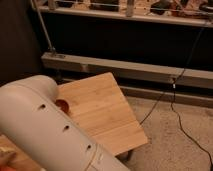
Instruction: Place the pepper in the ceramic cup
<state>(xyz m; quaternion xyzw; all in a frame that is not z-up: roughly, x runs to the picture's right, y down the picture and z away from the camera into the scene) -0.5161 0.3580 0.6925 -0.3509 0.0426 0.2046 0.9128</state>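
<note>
I count one wooden surface (102, 117) and, on it, one red-orange round thing (62, 105) peeking past my arm. One white arm (45, 132), near left. Two black cables (156, 106) on the floor (167, 147), right. My jaws sit out of view.

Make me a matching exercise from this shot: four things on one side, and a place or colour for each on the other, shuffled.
Things:
1. arm
2. table
3. cable
4. red-orange thing

Descriptions:
A. black, trailing over the floor at right
B. white, filling the lower left
C. peeking out from behind the arm, on the table
D. pale wood, mid-frame

Pairs: 1-B, 2-D, 3-A, 4-C.

The gripper is out of view.
</note>
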